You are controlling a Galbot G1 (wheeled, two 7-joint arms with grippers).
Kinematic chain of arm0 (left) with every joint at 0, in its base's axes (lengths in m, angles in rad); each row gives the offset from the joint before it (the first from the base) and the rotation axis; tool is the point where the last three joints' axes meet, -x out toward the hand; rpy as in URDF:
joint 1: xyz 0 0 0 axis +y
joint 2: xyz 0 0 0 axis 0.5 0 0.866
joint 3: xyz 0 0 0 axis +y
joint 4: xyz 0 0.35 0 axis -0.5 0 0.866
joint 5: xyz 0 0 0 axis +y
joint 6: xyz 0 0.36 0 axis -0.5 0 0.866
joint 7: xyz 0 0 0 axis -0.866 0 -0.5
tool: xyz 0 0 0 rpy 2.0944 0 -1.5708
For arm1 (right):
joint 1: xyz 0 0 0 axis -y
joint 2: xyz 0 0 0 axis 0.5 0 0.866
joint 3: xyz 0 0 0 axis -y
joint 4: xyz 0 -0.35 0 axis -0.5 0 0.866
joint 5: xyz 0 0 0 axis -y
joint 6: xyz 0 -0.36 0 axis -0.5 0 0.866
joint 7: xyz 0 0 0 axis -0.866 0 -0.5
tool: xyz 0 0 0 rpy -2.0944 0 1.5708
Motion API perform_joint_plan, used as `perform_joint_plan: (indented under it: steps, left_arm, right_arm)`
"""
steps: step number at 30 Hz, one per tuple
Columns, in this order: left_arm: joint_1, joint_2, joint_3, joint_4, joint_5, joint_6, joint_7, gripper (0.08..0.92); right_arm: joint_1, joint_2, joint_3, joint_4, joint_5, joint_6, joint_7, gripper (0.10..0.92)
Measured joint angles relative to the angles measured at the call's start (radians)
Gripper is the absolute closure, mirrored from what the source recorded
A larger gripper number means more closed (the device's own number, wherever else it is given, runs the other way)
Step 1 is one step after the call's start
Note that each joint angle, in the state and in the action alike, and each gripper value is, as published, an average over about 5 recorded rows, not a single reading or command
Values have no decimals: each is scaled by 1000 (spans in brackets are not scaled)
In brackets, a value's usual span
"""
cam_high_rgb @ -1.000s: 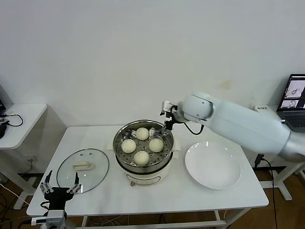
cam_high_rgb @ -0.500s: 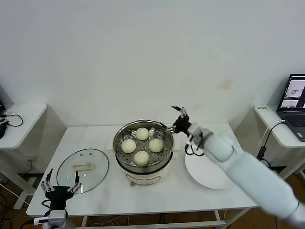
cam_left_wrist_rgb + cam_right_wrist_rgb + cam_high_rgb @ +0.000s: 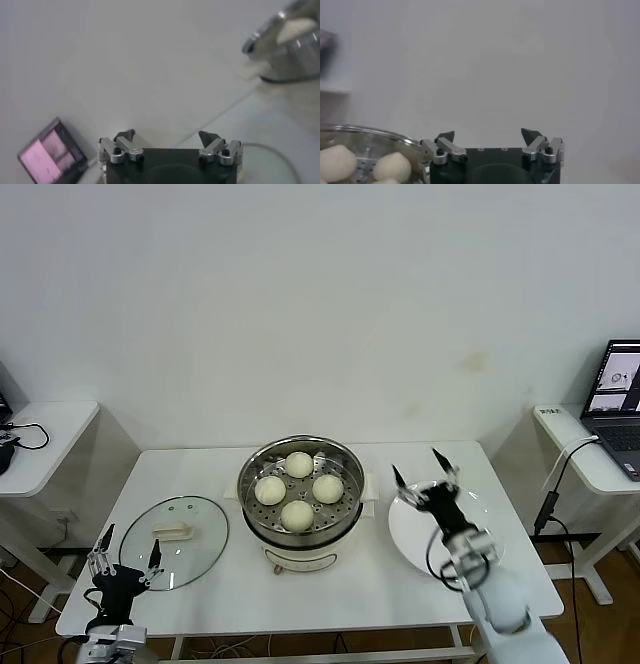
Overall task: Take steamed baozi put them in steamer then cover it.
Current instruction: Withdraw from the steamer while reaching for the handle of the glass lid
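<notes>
Right gripper (image 3: 425, 473) hangs over the white plate (image 3: 480, 554), just right of the steamer (image 3: 300, 524), with its fingers spread wide and nothing between them. Your left gripper (image 3: 125, 562) sits at the near left corner of the table (image 3: 330, 599), by the near edge of the lid (image 3: 190, 509), also spread wide and empty.

All four buns (image 3: 297, 513) sit on the perforated tray inside the steamer, at the middle of the table. The lid lies flat on the table to the steamer's left, its cream handle (image 3: 171, 532) facing up. So by the look of it the loading is done and only the covering is left.

Watch these risks from here:

- The lid's handle is low and close to the glass. If you come in off-centre, a finger may strike the glass and push the lid toward the table's left edge.
- A shallow pinch on the handle could let the lid tip or slip while you carry it.
- The lid is about as wide as the steamer, so set down off-centre it may catch on the rim and sit tilted.
- The right arm stands close to the steamer; it could crowd the left arm as the lid arrives.
</notes>
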Motion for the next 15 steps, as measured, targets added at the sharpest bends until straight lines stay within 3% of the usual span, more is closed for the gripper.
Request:
perform_joint_plan:
  steps: [15]
  left_arm:
    - [-108,146,42,284,543,-72,35,177]
  right_arm:
    - [-314,164,283,60,-27,73,-15,203]
